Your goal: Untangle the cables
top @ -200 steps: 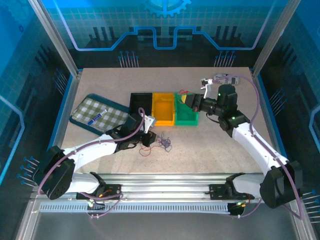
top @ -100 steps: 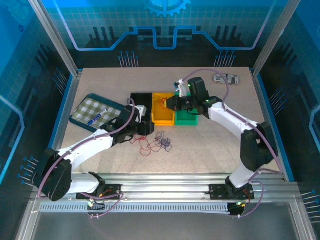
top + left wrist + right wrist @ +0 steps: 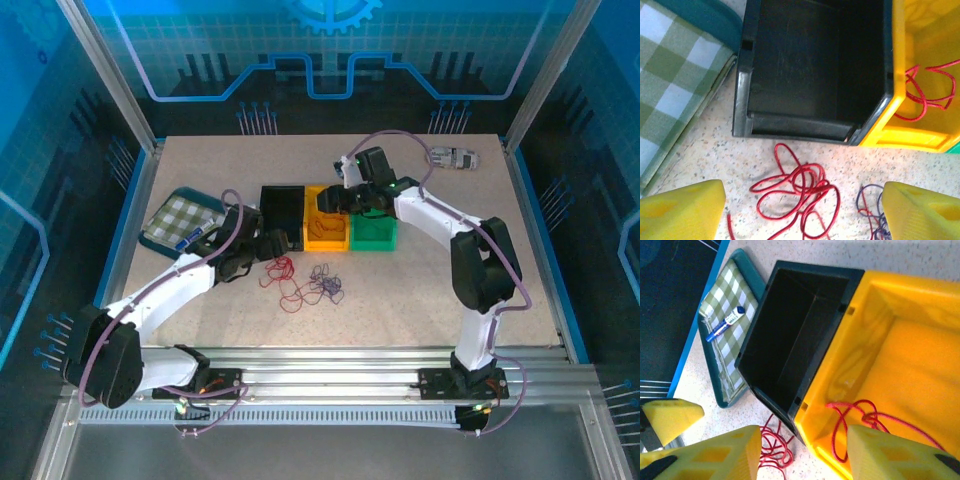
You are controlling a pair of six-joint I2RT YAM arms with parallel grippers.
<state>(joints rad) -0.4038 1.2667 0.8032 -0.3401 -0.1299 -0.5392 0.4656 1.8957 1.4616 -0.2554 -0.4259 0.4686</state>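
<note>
Bench (image 3: 420, 280): speckled top carrying three bins in a row near its middle, a tray towards the left edge, and loose cables in front of the bins.
Step in hand: sorting, as I judge it; one red cable (image 3: 860, 415) already lies in the yellow bin (image 3: 905, 355), a second red cable (image 3: 800, 187) is on the bench just before the black bin (image 3: 810, 65).
Left gripper (image 3: 800, 210): fingers spread wide, holding nothing, hovering over the second red cable.
Right gripper (image 3: 800, 452): fingers parted, holding nothing, above the yellow bin.
Next move: probably lower the left gripper and pinch the red strand alone.
In the way: the blue-dark tangle (image 3: 325, 285) lies just right of the red cable; whether they interlock, I cannot tell.
Green bin (image 3: 372, 232): right end of the row.
Tray (image 3: 722, 370): checked cloth and a marker pen (image 3: 725, 324), well apart from the cables.
</note>
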